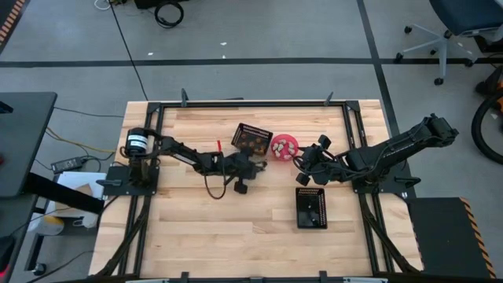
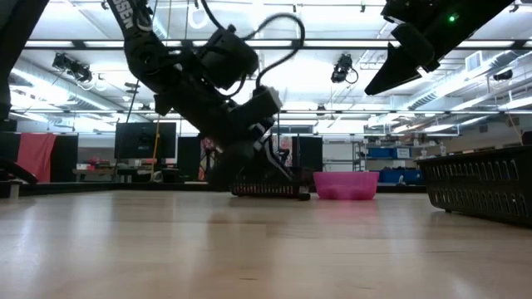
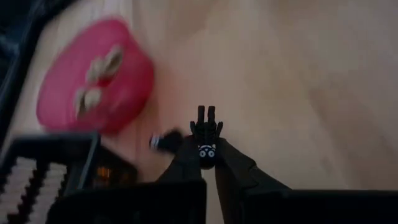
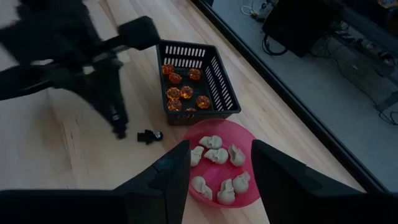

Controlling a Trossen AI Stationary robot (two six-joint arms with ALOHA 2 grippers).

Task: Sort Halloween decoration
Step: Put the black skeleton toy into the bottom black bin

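Trinket (image 3: pixel 207 151) (black, spidery) sits pinched in the left gripper (image 3: pixel 207 163); right gripper (image 4: pixel 219 167) spread over the round pink bowl (image 4: pixel 249 193).

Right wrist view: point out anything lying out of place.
One black trinket lies loose on the table beside the orange-filled basket and pink bowl, in no container. The left gripper holds a second black trinket.
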